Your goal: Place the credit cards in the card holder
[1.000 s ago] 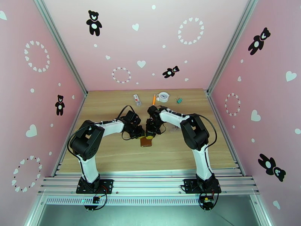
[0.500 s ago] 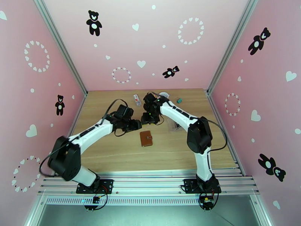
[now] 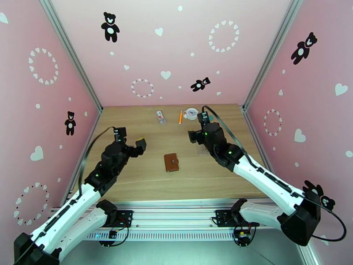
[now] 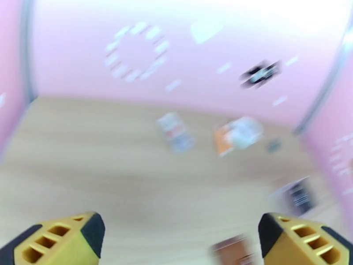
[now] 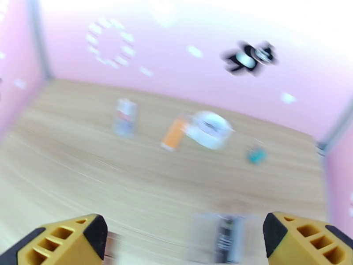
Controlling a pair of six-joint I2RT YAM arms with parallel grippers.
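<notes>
- Yellow fingers (image 4: 66,237) of the left gripper (image 3: 137,145) stand spread wide, with nothing between them, raised over the left side of the wooden table (image 3: 132,182).
- Across from it, the right gripper (image 3: 193,136) is likewise spread wide and empty-handed, held over the table's right side.
- Shut and lying flat, the brown card holder (image 3: 171,162) sits mid-table between the two grippers, well apart from both.
- Seen from the left wrist, it is a blurred brown patch at the bottom edge, just inside the right-hand finger.
- A white-and-red packet (image 3: 161,116), an orange pen (image 3: 180,116) and a round white object (image 3: 192,113) line the far edge.
</notes>
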